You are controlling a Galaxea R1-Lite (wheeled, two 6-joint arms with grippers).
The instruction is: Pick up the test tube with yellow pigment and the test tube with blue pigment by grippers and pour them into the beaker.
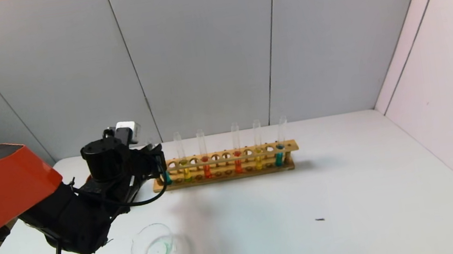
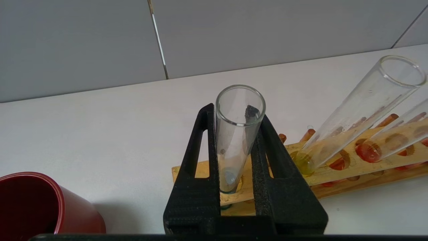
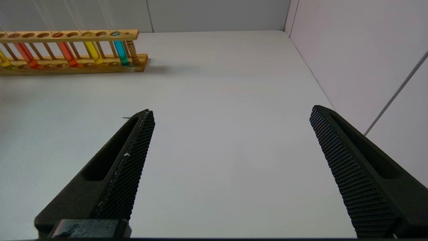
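My left gripper (image 1: pixel 161 162) is shut on the test tube with blue pigment (image 2: pixel 234 140), which stands upright in the end hole of the wooden rack (image 1: pixel 294 145) nearest my left arm. The tube is about a third full, with blue-green liquid at its bottom (image 1: pixel 167 178). The test tube with yellow pigment (image 1: pixel 185 172) stands in the rack right beside it, and also shows in the left wrist view (image 2: pixel 337 127). The beaker (image 1: pixel 135 248) sits on the table in front of the arm and holds a shallow pale green liquid. My right gripper (image 3: pixel 230 112) is open and empty over bare table.
The rack also holds two orange-red tubes (image 1: pixel 206 171), a golden-yellow tube (image 1: pixel 259 163) and a teal tube (image 1: pixel 279 158) at its far end. A dark red cup (image 2: pixel 40 204) stands next to the left gripper. A small dark speck (image 1: pixel 319 219) lies on the white table.
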